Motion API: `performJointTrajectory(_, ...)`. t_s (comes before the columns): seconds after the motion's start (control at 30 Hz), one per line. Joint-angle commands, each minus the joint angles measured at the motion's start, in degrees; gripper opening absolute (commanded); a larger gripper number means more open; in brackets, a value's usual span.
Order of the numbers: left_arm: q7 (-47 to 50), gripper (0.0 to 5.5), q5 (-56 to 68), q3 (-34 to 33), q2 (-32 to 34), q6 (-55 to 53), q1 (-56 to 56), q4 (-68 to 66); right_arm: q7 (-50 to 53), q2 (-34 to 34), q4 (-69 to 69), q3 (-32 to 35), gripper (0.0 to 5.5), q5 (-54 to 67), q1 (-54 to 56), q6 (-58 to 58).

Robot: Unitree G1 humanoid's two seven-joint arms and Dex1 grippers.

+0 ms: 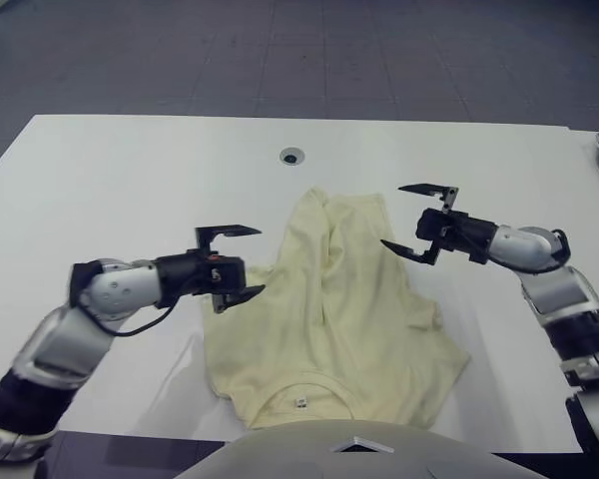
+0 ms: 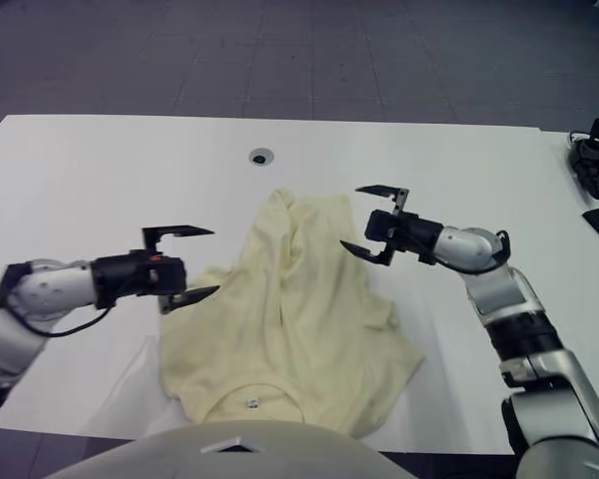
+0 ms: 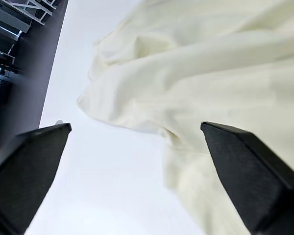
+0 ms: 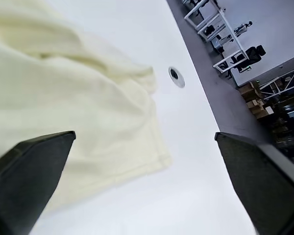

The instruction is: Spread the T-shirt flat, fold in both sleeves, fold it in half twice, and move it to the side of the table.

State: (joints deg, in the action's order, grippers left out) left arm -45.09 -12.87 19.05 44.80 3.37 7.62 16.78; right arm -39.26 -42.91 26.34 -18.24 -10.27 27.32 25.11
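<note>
Lying rumpled on white table (image 1: 130,180), cream T-shirt (image 1: 339,319), grey floor (image 1: 280,50) beyond

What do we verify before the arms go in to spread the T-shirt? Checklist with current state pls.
1. Left gripper open and empty: ok.
2. Right gripper open and empty: ok.
3. T-shirt spread flat: not ok, it is bunched, with deep creases down the middle.
4. Grippers on opposite sides of the T-shirt: ok, left beside its left edge, right at its far right edge.
5. Bare table to both sides and beyond for spreading: ok.
</note>
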Motion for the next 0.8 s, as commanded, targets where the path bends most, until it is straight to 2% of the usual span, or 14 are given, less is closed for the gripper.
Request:
performJointTrajectory(0.03, 6.6, 5.38, -6.5, 5.6, -11.2, 2.5, 9.3, -12.1, 4.5, 3.6, 14.5, -3.2, 5.4, -8.5, 10.2, 6.6)
performJointTrajectory(0.13, 10.9, 5.38, -10.1, 6.8, -15.6, 5.0, 14.9, -20.9, 7.1, 5.6, 21.9, -4.5, 5.4, -11.9, 14.0, 10.4)
performJointTrajectory(0.37, 16.3, 5.38, -15.0, 7.6, -18.1, 10.2, 23.7, -38.4, 13.0, 8.3, 32.9, -6.0, 5.4, -17.6, 20.2, 14.0)
performJointTrajectory(0.63, 17.2, 5.38, -15.6, 7.9, -17.1, 13.8, 20.1, -44.2, 15.5, 10.4, 39.9, -11.7, 5.4, -25.2, 21.3, 14.4)
performJointTrajectory(0.8, 17.8, 5.38, -15.3, 7.3, -14.5, 14.9, 14.2, -42.6, 18.2, 7.5, 41.9, -14.4, 5.4, -28.5, 21.1, 13.3)
